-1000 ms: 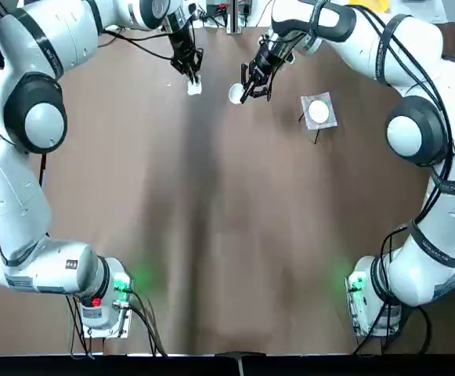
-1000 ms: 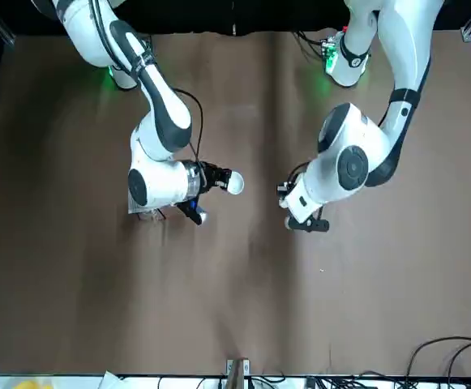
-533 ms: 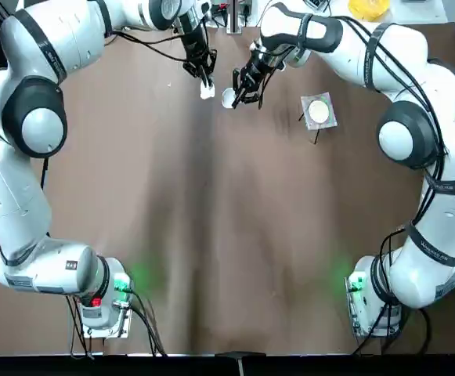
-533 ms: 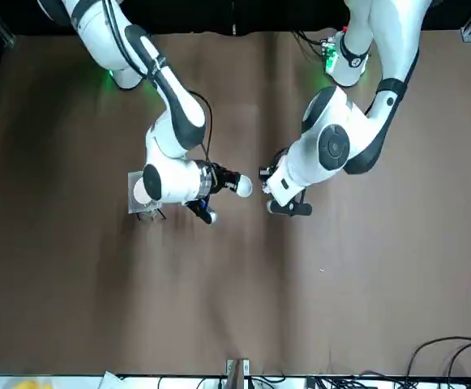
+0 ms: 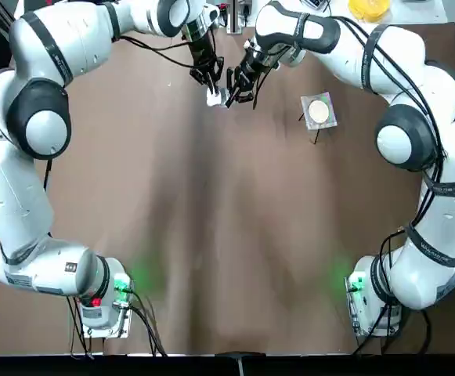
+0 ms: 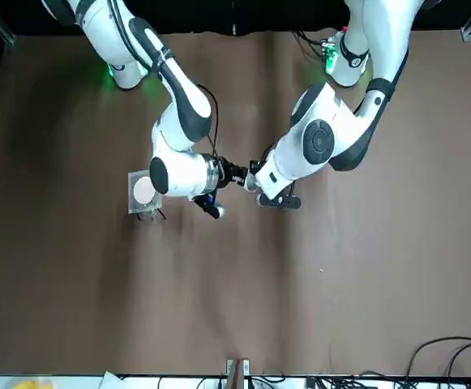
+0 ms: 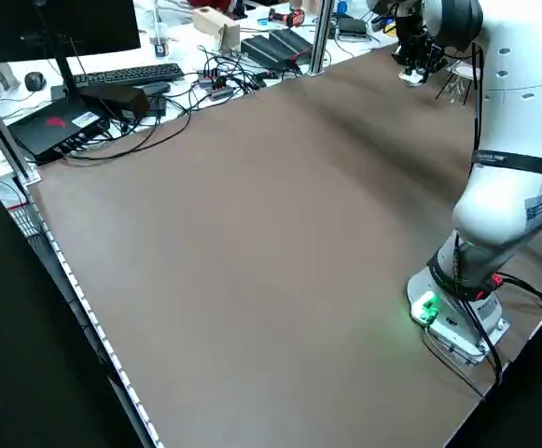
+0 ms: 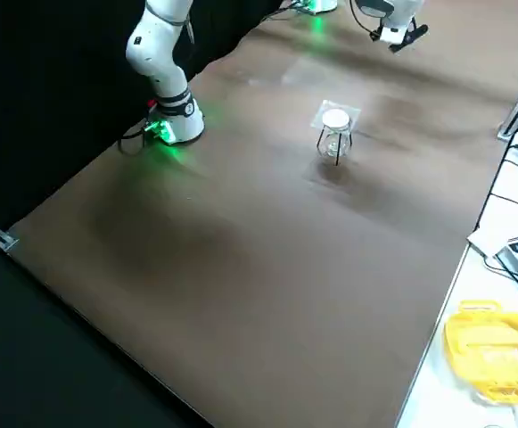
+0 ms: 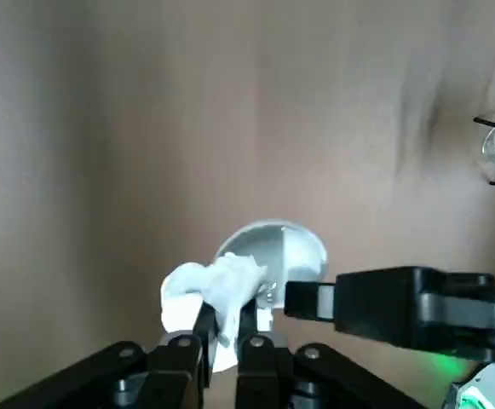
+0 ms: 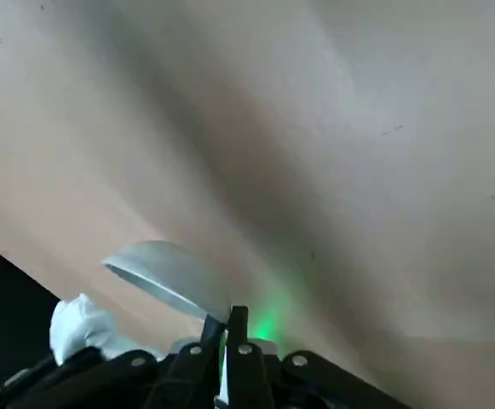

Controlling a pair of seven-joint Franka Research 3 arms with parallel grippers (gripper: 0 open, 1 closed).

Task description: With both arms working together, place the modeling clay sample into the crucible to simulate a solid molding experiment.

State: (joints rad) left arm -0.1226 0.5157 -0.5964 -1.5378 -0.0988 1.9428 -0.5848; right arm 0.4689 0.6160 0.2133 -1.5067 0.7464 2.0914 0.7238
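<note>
The modeling clay sample (image 9: 228, 288), a crumpled whitish lump, is held above the surface (image 5: 235, 227) in the pinch of the left gripper's (image 9: 227, 313) jaws. It lies at the near side of the crucible (image 9: 283, 249) in the left wrist view, overlapping its outline; contact cannot be confirmed. The crucible is tilted, its rim pinched between the jaws of the right gripper (image 10: 225, 320). Both grippers are noted close together, near the far edge of the surface. Well apart, toward the robot's right, a square plate (image 5: 331, 121) stands on thin dark legs, bearing a round white disc (image 5: 319, 111). A clear glass vessel (image 8: 334, 145) is beneath it.
</note>
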